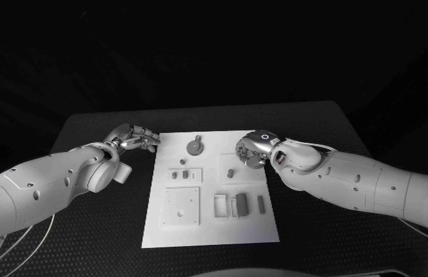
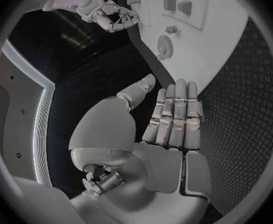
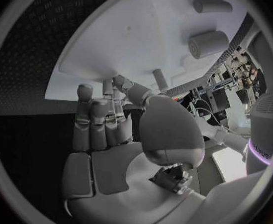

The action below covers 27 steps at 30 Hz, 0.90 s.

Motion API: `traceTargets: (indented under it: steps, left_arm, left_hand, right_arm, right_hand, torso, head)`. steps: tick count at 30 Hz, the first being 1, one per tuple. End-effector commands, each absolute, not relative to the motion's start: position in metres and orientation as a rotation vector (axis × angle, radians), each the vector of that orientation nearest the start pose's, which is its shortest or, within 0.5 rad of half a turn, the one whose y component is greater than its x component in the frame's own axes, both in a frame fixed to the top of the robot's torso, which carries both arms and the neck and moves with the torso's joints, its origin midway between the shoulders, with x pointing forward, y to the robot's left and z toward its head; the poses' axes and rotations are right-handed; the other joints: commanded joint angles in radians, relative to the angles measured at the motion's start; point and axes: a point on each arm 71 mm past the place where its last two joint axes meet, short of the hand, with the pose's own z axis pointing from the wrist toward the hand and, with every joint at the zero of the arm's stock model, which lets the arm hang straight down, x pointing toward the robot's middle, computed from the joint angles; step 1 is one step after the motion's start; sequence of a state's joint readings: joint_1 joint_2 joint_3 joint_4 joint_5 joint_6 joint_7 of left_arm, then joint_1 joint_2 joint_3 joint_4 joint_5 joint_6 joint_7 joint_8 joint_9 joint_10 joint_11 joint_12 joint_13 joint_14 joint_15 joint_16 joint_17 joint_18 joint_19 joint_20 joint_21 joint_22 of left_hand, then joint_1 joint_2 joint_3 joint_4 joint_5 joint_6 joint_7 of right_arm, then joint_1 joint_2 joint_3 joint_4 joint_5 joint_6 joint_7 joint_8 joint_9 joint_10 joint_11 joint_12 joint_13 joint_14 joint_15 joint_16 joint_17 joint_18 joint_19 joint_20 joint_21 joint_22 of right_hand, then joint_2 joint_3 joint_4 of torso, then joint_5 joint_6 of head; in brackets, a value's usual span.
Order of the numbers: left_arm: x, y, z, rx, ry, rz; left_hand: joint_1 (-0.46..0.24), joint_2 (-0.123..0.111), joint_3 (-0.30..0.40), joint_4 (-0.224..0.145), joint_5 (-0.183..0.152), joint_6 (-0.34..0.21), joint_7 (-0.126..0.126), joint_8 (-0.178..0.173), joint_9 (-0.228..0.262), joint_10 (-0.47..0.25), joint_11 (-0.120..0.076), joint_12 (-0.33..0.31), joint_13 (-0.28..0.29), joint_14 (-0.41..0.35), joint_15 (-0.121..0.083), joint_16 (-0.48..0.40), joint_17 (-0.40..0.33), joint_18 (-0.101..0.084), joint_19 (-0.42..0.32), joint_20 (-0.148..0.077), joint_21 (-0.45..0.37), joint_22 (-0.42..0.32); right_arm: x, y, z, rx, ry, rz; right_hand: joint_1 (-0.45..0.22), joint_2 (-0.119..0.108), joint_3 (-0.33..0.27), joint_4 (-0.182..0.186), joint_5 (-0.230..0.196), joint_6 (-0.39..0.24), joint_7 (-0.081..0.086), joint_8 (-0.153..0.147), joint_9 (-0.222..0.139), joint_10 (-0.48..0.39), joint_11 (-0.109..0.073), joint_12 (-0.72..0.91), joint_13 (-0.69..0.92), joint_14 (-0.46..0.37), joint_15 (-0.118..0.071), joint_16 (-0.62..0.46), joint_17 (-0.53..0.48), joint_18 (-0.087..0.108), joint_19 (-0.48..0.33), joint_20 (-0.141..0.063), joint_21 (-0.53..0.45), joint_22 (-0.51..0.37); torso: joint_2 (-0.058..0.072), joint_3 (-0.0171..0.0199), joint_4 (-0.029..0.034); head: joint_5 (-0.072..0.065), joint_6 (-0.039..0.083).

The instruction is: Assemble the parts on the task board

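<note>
The board [image 1: 210, 227] lies mid-table with small parts [image 1: 238, 204] on it. They look light, rigid and smooth, best pinched across their sides. Left hand [image 1: 133, 137] hovers released beside the board; right hand [image 1: 252, 148] hangs empty over it.

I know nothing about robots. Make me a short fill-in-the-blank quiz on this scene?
1. The task board is the colour ____.
2. The round part lies near the board's ____ edge, away from the robot.
3. The left hand holds ____.
4. The right hand hovers over the board's ____ side.

Missing words: white; far; nothing; right
</note>
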State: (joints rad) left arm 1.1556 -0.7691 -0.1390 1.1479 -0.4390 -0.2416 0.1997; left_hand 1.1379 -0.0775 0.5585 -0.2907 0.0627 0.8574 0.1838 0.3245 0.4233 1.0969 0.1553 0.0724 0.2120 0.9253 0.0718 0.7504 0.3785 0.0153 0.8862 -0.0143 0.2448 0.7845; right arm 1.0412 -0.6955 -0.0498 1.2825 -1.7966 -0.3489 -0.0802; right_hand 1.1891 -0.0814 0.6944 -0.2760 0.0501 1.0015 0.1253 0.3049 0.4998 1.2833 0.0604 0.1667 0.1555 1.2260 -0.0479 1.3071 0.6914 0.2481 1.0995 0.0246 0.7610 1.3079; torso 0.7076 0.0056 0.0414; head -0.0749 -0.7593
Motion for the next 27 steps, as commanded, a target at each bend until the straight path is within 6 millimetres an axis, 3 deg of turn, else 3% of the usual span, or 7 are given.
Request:
traceTargets:
  steps: [1,27]
  left_arm:
    - [0.5215,0.2845,-0.2616,-0.833,1.743,-1.011]
    - [0.5228,0.2873,-0.2619,-0.836,1.739,-1.001]
  left_hand:
    - [-0.001,0.004,-0.006,0.0,-0.004,-0.005,-0.001,-0.001,0.0,-0.009,-0.001,-0.003,-0.001,0.0,0.005,-0.006,0.002,-0.009,-0.002,-0.007,-0.004,-0.001]
    - [0.005,0.004,-0.006,0.0,-0.003,-0.005,-0.001,-0.001,0.0,-0.01,-0.001,-0.003,-0.002,0.001,0.004,-0.01,0.005,-0.009,-0.001,-0.008,-0.007,-0.003]
  right_arm:
    - [0.4836,-0.1905,-0.2836,-0.443,1.699,0.435]
    - [0.4817,-0.1904,-0.278,-0.412,1.657,0.445]
  right_hand:
    - [-0.008,0.001,0.007,-0.002,-0.001,0.01,0.001,0.005,0.004,0.008,-0.002,0.005,0.003,0.005,-0.004,0.006,0.001,0.014,0.009,-0.001,0.005,0.018]
    - [-0.019,0.0,0.012,-0.004,-0.001,0.026,-0.007,0.017,0.012,0.032,-0.012,0.007,0.013,0.016,-0.015,0.01,0.004,0.014,0.023,-0.009,0.011,0.017]
  torso:
    - [0.0,0.0001,0.0003]
    - [0.0,0.0,0.0001]
  head:
    - [0.0,-0.001]
    - [0.0,0.002]
